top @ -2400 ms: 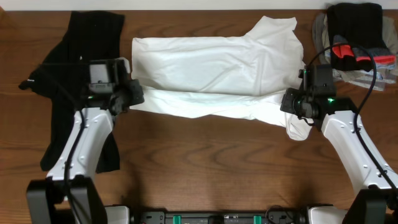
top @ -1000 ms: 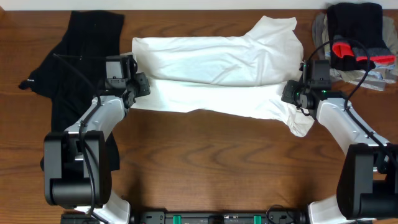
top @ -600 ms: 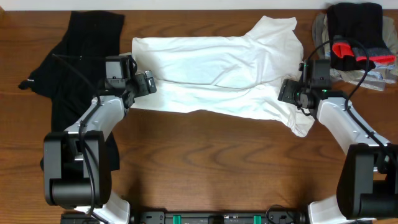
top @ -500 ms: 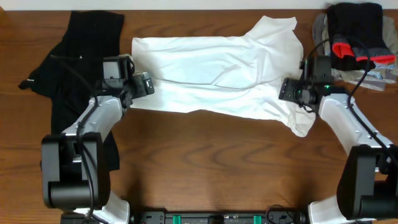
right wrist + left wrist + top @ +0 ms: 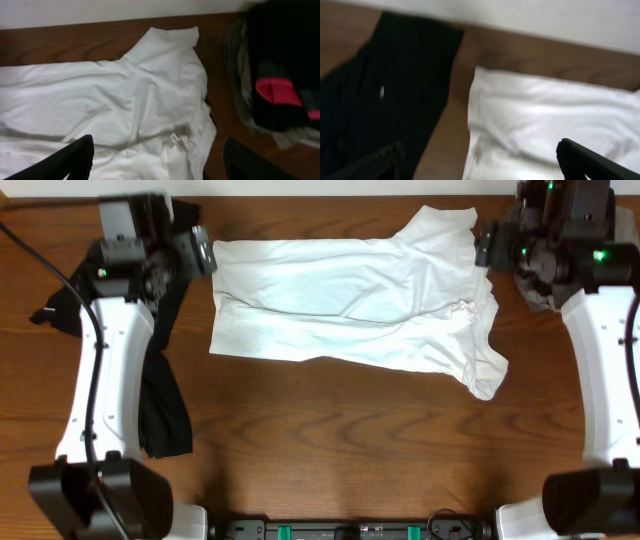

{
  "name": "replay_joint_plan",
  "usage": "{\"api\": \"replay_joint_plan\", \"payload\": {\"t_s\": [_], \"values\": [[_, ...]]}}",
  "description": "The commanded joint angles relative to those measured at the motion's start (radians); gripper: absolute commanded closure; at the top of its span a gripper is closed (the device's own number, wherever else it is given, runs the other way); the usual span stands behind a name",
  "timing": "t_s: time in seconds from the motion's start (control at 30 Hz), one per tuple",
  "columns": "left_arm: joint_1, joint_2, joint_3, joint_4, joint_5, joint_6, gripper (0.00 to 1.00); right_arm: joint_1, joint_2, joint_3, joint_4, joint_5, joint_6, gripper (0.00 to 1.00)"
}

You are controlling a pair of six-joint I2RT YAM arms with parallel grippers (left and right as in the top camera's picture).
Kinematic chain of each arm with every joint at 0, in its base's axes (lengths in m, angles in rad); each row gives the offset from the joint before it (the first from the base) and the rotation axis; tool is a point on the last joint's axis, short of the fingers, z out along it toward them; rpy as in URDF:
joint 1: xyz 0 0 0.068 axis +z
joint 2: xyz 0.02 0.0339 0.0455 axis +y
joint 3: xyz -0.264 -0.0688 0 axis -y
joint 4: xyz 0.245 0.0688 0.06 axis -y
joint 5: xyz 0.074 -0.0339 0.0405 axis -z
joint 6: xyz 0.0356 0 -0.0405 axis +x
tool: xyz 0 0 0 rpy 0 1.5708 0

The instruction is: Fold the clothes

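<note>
the white t-shirt point(image 5: 350, 305) is lying spread out near 12 o'clock. the left gripper point(image 5: 480, 165) and right gripper point(image 5: 157, 162) are hanging released, gripping nothing. the left arm point(image 5: 100, 370) is covering part of the black garment point(image 5: 160, 400) at 9 o'clock. only the right wrist view is clearly showing the clothes pile point(image 5: 275, 85) at 2 o'clock.

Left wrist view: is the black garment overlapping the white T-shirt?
No, a strip of bare table separates the black garment from the white T-shirt.
</note>
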Motion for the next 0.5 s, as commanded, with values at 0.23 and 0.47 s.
{"api": "replay_joint_plan", "payload": {"t_s": [0.23, 0.47], "values": [[-0.001, 0.365, 0.196, 0.118, 0.010, 0.088, 0.02, 0.031, 0.191, 0.035, 0.033, -0.056, -0.073, 0.23], [-0.013, 0.497, 0.199, 0.235, 0.010, 0.124, 0.02, 0.061, 0.192, 0.035, 0.024, -0.052, -0.087, 0.26]]}}
